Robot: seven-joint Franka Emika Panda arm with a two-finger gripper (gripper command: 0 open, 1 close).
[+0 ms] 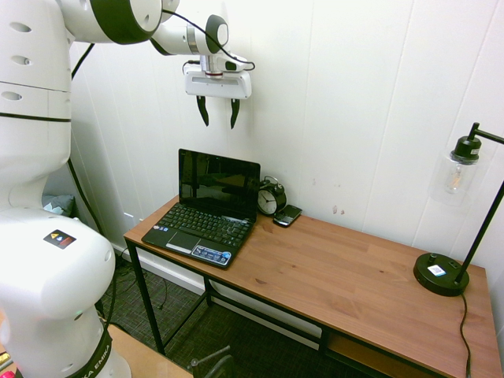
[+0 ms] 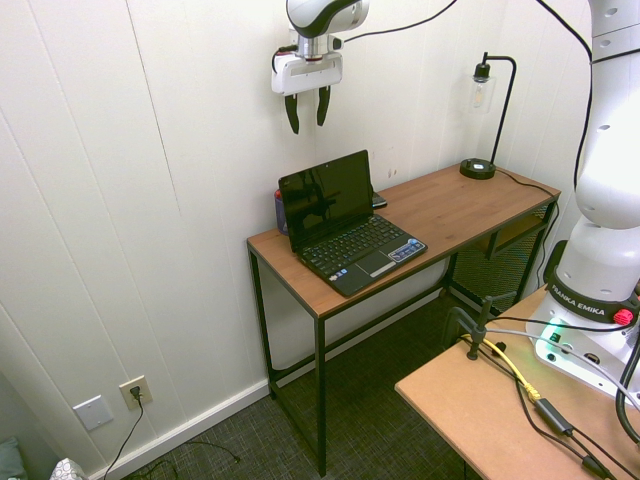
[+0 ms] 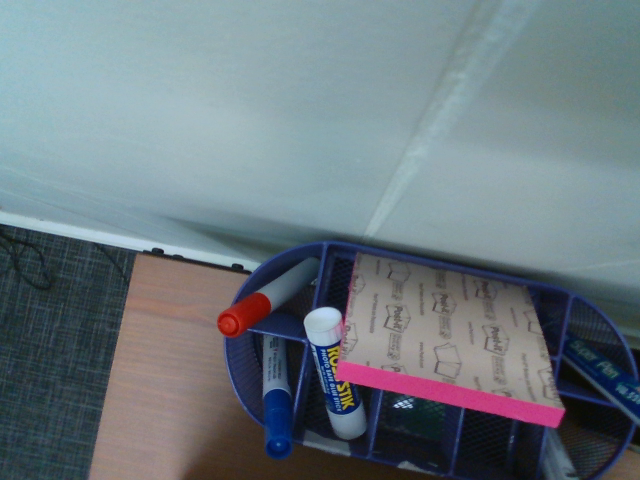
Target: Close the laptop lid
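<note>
— Pincer is hanging with fingers apart and gripping nothing, high above the laptop lid; why there?

— Likely lining up to push it down. That lid is standing upright at the bench's left end, near the white panelled wall, clock and phone sitting beside it.

Glossy screen, wood-grain desk

The laptop lid looks shiny black inside; the desk is smooth brown wood on a black metal frame.
</note>
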